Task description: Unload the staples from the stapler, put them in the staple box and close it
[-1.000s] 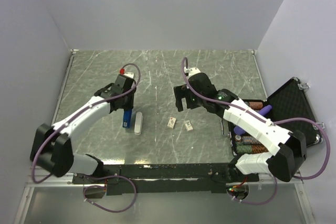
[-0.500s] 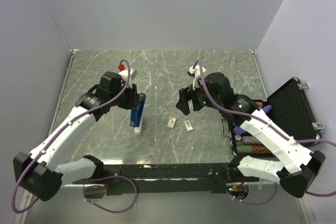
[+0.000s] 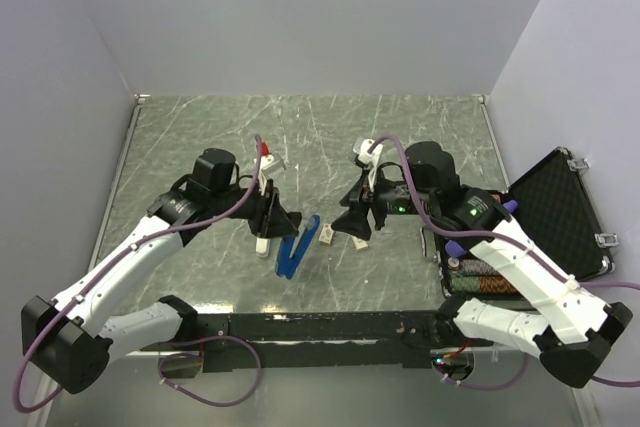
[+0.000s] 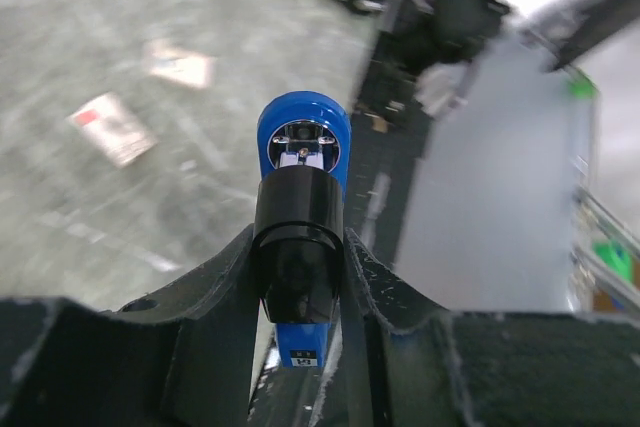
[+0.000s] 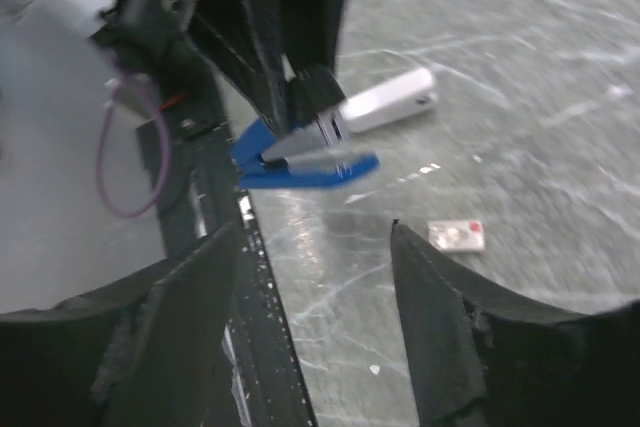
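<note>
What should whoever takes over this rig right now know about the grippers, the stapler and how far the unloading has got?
Left gripper: shut on the stapler, apparently holding it off the table, blue end toward the right arm.
Right gripper: open and empty, facing the stapler with a gap between.
Stapler: the blue end looks splayed open in the right wrist view. A whitish bar sits beside it; I cannot tell if it is attached.
Small beige pieces: two, on the table by the right gripper.
Done: stapler picked up.
Left: getting the staples out; none visible outside it.
</note>
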Action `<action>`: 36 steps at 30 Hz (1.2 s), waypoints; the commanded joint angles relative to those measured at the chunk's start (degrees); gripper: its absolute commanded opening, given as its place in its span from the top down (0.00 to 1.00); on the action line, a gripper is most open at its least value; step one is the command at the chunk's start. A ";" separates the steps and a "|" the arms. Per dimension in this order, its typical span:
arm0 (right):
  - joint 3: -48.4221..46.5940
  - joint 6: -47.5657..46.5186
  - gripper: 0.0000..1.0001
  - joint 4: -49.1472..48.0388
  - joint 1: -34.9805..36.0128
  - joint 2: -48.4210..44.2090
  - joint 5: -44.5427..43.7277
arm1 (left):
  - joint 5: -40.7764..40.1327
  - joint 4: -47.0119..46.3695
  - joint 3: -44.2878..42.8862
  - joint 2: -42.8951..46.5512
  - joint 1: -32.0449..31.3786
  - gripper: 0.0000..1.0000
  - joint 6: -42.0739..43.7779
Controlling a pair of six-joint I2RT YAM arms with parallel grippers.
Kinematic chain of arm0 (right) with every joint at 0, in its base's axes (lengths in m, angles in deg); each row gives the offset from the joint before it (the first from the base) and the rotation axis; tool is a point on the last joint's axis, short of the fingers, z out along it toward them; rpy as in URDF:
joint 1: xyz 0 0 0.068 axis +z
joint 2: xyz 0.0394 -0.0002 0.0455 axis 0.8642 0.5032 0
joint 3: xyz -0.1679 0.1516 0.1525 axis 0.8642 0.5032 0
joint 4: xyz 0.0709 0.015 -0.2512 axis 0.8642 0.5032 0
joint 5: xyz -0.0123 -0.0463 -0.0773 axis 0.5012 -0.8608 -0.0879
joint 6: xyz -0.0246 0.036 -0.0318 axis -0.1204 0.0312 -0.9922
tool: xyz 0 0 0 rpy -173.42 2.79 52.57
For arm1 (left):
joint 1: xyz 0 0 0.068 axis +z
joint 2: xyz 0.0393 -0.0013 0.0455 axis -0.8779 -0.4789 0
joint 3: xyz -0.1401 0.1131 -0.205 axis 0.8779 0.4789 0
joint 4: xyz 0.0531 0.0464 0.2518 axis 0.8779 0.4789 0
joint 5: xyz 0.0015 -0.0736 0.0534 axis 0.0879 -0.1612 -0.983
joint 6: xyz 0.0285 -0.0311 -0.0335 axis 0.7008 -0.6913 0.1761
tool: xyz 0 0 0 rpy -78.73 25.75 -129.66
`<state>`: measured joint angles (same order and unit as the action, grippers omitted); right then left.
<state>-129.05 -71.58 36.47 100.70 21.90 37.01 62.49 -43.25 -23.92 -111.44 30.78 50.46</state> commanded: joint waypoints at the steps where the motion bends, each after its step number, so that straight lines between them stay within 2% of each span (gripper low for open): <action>1: -2.35 -3.56 0.36 -2.61 0.40 2.13 11.47 | 12.73 -6.73 -0.99 0.31 -2.17 1.00 2.48; 3: -3.58 -4.62 0.43 -2.08 0.40 3.71 12.70 | 15.36 -6.03 -1.52 0.04 -2.52 0.99 3.80; 6: -5.52 -5.76 0.47 -1.46 0.40 5.82 16.30 | 17.13 -5.15 -1.87 -0.22 -3.22 0.99 5.29; 20: -4.64 -6.12 0.50 -2.78 0.75 10.31 25.01 | 18.71 -7.69 -0.11 0.83 -3.93 0.99 4.42; 33: -4.47 -6.47 0.53 -1.90 2.95 13.38 24.57 | 18.89 -9.01 0.32 1.45 -3.93 0.99 3.54; 36: -5.17 -6.99 0.57 -0.50 3.39 14.00 23.96 | 18.45 -9.10 0.41 1.80 -3.93 0.99 3.54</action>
<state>-132.66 -76.71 36.19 103.12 35.49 60.57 77.35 -47.92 -22.94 -111.77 27.06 54.92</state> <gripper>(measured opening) 0.455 0.370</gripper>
